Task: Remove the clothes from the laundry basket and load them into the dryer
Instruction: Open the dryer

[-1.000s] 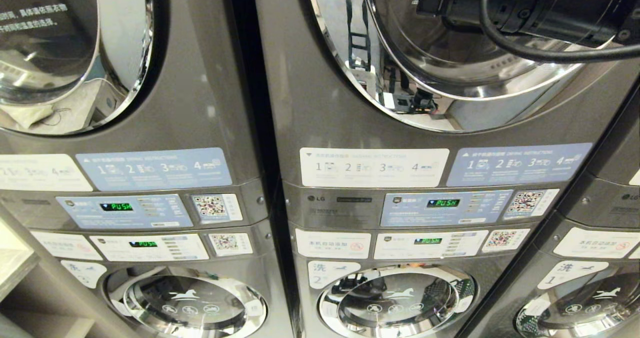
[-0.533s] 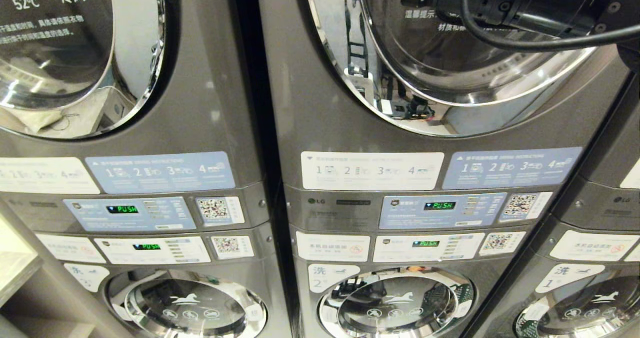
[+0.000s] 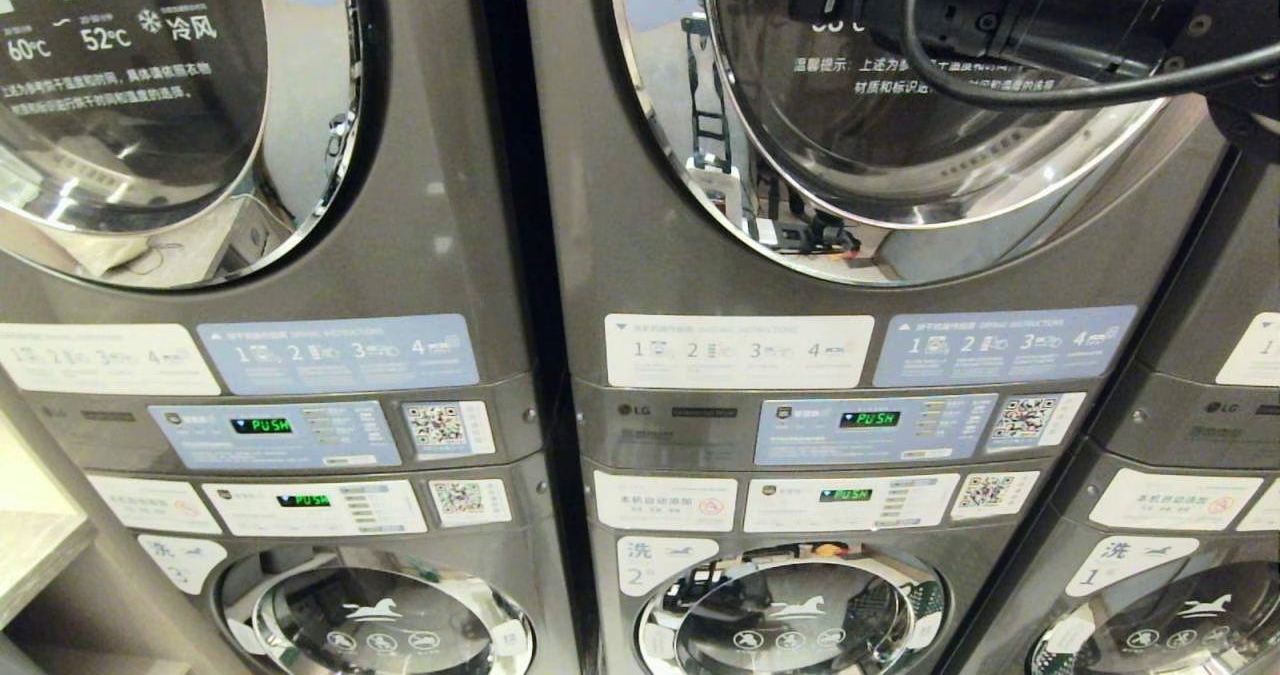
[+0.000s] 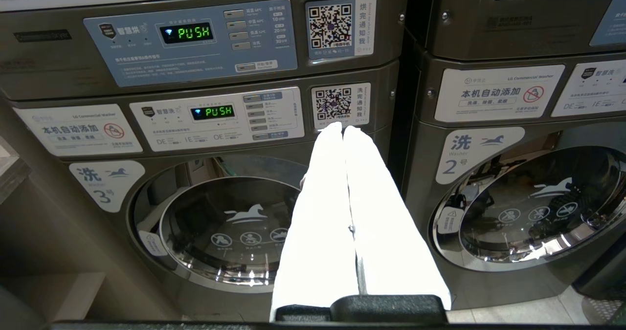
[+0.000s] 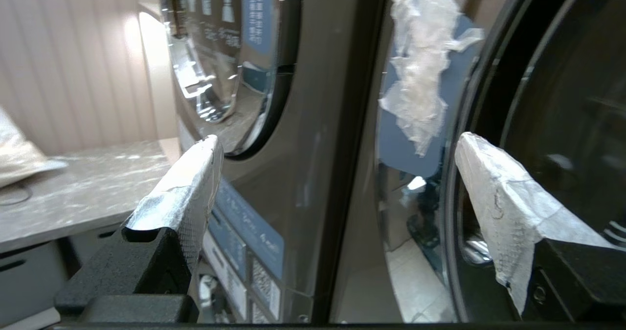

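A: R tool (image 5: 337,173) status?
B: Spread wide, nothing between the pads. Both fingers (image 5: 188,193) wrapped in wrinkled white tape over black blocks. It sits level w/ the upper dryer door (image 3: 900,105), a round chrome-rimmed dark glass port; the door's curved edge is just beside one finger. The grey brushed-metal seam between two machine stacks runs straight ahead, between the fingers.
A: Anything else near it?
B: Crumpled clear plastic film (image 5: 420,61) stuck on the blue label ahead of the tool. A pale marbled bench (image 5: 73,193) lies off to the far side of the other finger.
A: L tool (image 4: 343,134)?
B: Pressed together, empty; two long smooth white fingers, tips towards a QR sticker (image 4: 341,104) on the washer panel, above the round washer window (image 4: 230,222).
A: Clothes, basket?
B: Neither in any view. Dryer drum interior can't be made out.
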### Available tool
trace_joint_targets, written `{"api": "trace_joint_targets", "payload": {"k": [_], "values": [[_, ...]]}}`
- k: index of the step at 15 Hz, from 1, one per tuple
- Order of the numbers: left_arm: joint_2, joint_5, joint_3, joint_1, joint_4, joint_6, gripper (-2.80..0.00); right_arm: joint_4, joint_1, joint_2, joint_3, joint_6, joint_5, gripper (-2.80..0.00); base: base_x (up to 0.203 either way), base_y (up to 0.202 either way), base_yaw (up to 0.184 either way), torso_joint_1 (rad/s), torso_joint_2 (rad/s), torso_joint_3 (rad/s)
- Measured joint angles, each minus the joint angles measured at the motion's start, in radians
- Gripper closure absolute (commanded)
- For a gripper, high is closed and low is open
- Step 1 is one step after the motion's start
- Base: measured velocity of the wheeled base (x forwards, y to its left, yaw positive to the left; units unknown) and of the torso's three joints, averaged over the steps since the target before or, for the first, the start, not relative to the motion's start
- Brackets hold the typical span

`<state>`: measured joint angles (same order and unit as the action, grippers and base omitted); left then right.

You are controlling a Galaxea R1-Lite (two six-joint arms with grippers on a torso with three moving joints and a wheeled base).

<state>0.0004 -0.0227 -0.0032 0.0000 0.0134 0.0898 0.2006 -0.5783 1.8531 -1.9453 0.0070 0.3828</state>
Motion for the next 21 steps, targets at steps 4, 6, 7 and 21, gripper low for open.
{"api": "trace_joint_targets", "payload": {"k": [4, 6, 7, 21], "values": [[0.0, 0.0, 0.0, 0.0, 0.0, 0.0, 0.0, 0.039, 0.003, 0.03, 0.0, -0.001, -0.035, -2.8, 0.0, 0.0, 0.0, 0.0, 0.0, 0.0], [0.0, 0.0, 0.0, 0.0, 0.0, -0.001, 0.0, 0.042, 0.004, 0.047, 0.0, -0.001, -0.037, -2.8, 0.0, 0.0, 0.0, 0.0, 0.0, 0.0], [0.0, 0.0, 0.0, 0.0, 0.0, -0.001, 0.0, 0.053, 0.006, 0.058, -0.001, -0.002, -0.038, -2.8, 0.0, 0.0, 0.0, 0.0, 0.0, 0.0], [0.0, 0.002, 0.0, 0.0, -0.001, -0.008, 0.0, 0.158, -0.004, 0.158, -0.009, 0.016, -0.059, -2.8, 0.0, 0.0, 0.0, 0.0, 0.0, 0.0]]}}
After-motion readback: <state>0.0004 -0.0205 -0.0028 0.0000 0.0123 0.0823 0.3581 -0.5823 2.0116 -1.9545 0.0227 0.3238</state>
